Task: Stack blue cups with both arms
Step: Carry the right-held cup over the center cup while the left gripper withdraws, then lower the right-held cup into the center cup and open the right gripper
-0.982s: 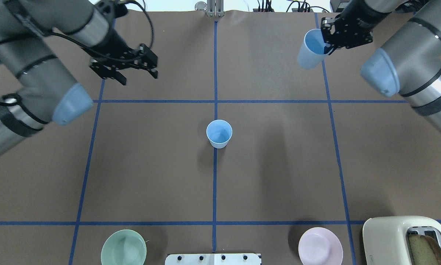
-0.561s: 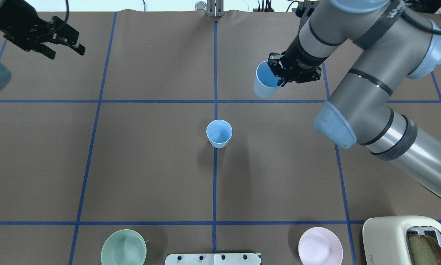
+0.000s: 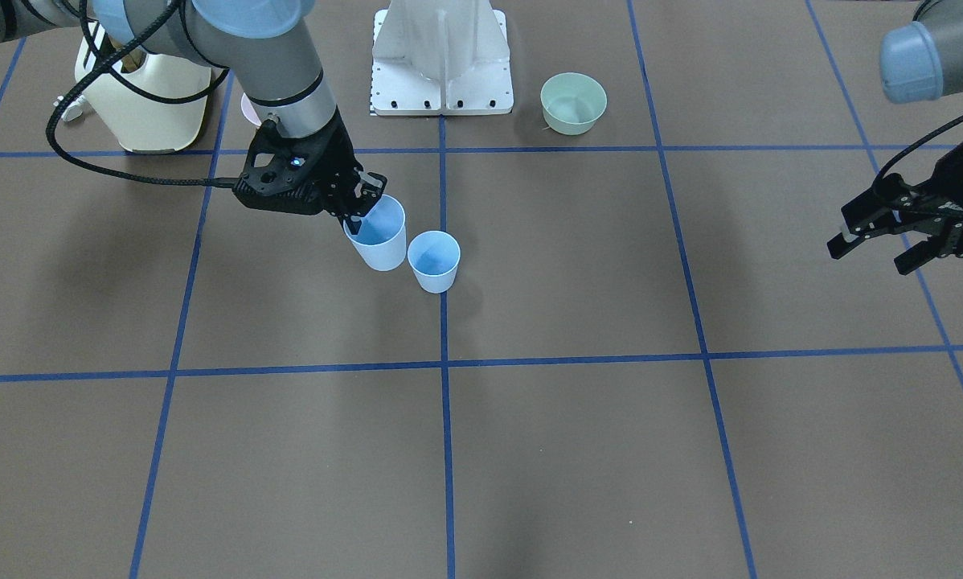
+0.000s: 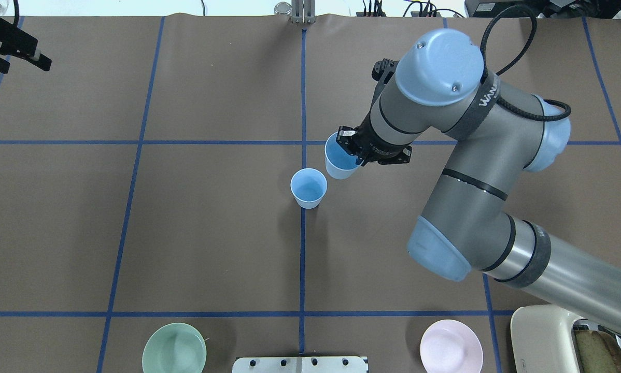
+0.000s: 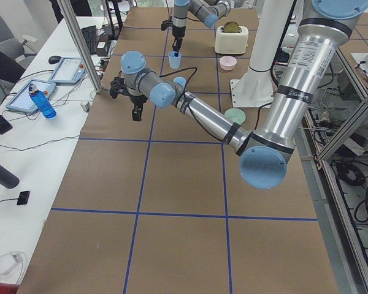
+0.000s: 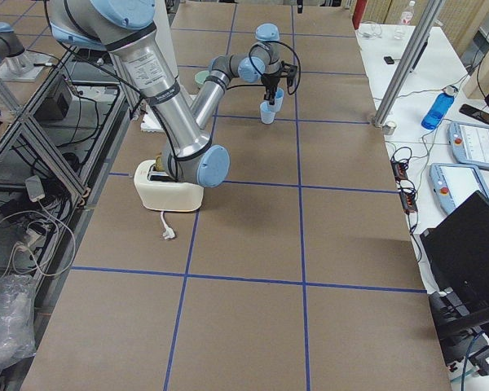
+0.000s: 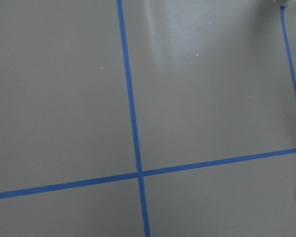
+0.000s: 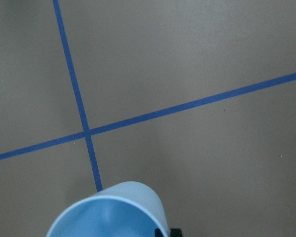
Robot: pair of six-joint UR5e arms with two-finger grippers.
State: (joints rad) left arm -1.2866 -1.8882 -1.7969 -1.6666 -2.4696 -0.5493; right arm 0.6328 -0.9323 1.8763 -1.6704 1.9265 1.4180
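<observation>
One blue cup [image 4: 308,187] stands upright at the table's centre, on the middle tape line; it also shows in the front view [image 3: 434,260]. My right gripper [image 4: 354,154] is shut on the rim of the second blue cup [image 4: 339,161], one finger inside it. It holds that cup slightly tilted, just beyond and to the right of the standing cup. The front view shows the held cup [image 3: 379,235] beside the standing one, and the right wrist view shows its rim [image 8: 108,212]. My left gripper [image 4: 23,66] is open and empty at the far left back corner, also seen in the front view [image 3: 871,256].
A mint-green bowl [image 4: 174,348] and a pink bowl [image 4: 451,346] sit near the robot's edge. A cream toaster [image 4: 575,336] is at the near right corner. The white base plate [image 4: 300,364] lies between the bowls. Blue tape lines grid the brown table.
My right arm has carried the held cup from the far right back in toward the centre, beside the standing cup. My left arm has drawn away to the far left.
</observation>
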